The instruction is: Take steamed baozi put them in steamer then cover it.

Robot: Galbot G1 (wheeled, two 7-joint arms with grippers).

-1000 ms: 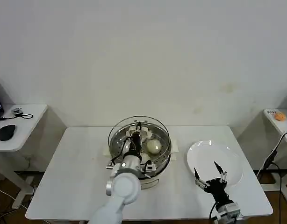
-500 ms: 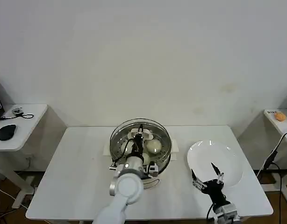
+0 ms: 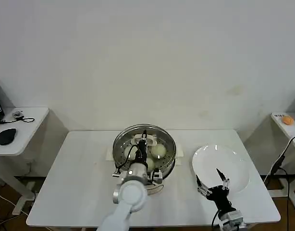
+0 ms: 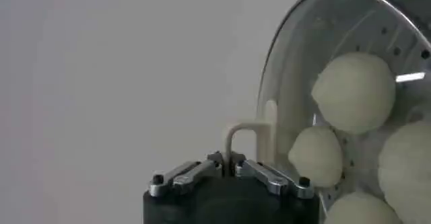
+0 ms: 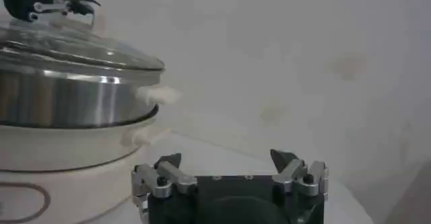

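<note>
The steamer stands mid-table on its white base. The cover, a clear glass lid, lies on top of it. My left gripper is shut on the lid's pale handle, and the left wrist view shows the jaws of that gripper pinched on it. Through the glass I see steamed baozi in the basket. The right wrist view shows the cover sitting on the steel pot. My right gripper is open and holds nothing, at the near edge of a white plate.
The white plate lies to the right of the steamer with nothing on it. A side table at the left holds a mouse and cables. Another small table at the right carries an orange object. Bare tabletop lies left of the steamer.
The lid, held by my left gripper, has come down from a tilt above the pot to lie on the steamer. My right gripper has barely moved.
</note>
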